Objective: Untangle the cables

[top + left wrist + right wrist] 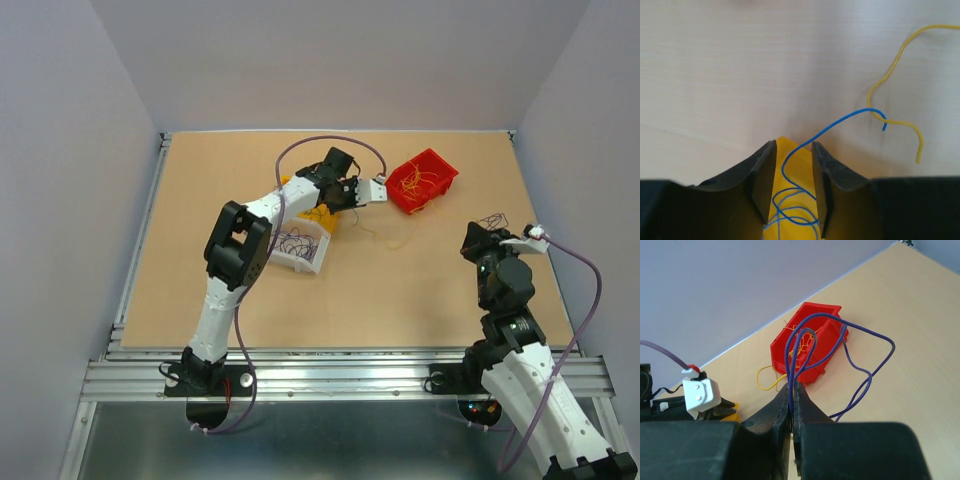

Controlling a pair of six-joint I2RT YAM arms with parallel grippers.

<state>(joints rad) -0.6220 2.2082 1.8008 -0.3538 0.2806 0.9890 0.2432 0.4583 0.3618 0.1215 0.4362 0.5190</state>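
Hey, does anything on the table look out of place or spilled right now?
Yes. One yellow wire lies loose on the table, outside the red bin that holds other yellow wires. A blue wire also trails out over the edge of the yellow bin, between the fingers of the left hand.

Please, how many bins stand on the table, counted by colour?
Red bin: 1
White bin: 1
Yellow bin, partly hidden under the left arm: 1
Total: 3
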